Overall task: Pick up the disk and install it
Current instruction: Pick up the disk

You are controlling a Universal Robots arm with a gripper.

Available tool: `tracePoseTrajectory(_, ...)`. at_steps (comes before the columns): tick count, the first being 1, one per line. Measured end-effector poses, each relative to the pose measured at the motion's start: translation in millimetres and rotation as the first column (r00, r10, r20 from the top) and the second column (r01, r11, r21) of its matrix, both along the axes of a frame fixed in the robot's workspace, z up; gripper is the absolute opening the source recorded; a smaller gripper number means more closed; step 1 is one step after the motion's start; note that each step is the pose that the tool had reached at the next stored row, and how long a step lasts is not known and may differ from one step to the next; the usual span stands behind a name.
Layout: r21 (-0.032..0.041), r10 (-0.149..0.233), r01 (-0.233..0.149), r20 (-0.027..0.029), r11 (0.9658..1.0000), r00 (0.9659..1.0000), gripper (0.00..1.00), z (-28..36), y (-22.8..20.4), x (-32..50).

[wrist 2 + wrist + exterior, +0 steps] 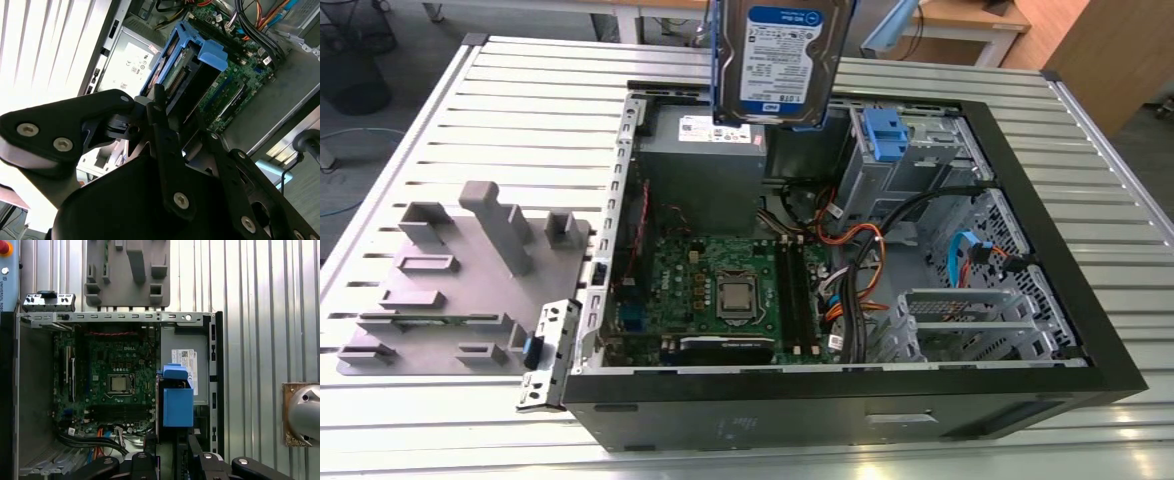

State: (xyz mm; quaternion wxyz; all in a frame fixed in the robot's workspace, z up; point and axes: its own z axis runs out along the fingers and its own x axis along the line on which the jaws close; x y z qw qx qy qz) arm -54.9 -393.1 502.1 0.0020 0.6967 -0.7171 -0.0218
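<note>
Silver slatted table (440, 120) carrying an open black computer case (854, 420); green motherboard (720, 290) on the case floor; grey power-supply box (700, 150) in one corner; disk (781, 60) upright in the air above the case, near that box; gripper (171, 441), jaws closed on the disk.

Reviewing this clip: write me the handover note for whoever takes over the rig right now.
Gripper: shut on the disk.
Disk: held on end in the air above the open computer case, near the power-supply box; in the first wrist view its blue end tab faces up towards the camera.
Done: the pick-up.
Left: the install; the disk sits in no bay yet.
</note>
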Motion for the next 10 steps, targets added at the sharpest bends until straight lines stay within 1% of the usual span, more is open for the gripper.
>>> tracePoseTrajectory(10,0.0000,0.000,0.000,0.0000,1.0000,1.0000,0.35,-0.2,0.0,11.9)
